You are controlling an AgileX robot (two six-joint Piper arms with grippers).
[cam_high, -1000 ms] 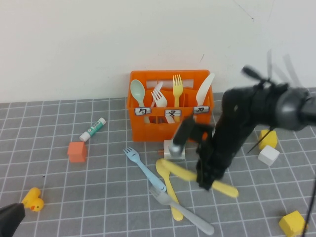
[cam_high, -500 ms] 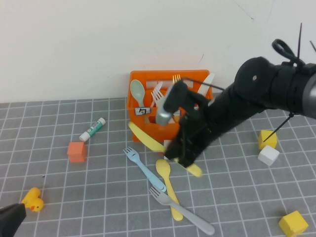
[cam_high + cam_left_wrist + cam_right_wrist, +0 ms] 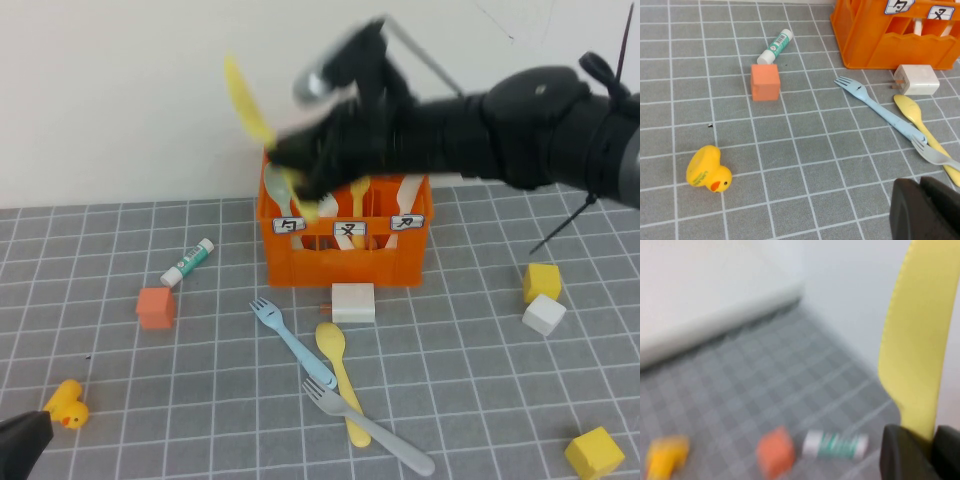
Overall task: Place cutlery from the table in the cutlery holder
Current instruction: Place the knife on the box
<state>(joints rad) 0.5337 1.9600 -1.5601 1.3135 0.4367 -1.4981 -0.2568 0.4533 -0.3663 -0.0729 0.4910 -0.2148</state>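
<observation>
High view: the right claw (image 3: 300,165) grips a yellow knife (image 3: 245,105) above the holder (image 3: 345,235), blade tilted up and away, handle end low over the left compartments. The knife must turn upright and go down. The left claw (image 3: 925,210), low over the bench (image 3: 120,400), closed and empty.

You are seeing the right gripper (image 3: 300,175) and its yellow knife (image 3: 248,105) smearing with motion blur, the arm hiding the cutlery holder (image 3: 345,262) top and the upper ends of the cutlery inside. The left gripper (image 3: 927,210) is showing only as a dark corner cut off by the picture's edge, its fingers hidden.
</observation>
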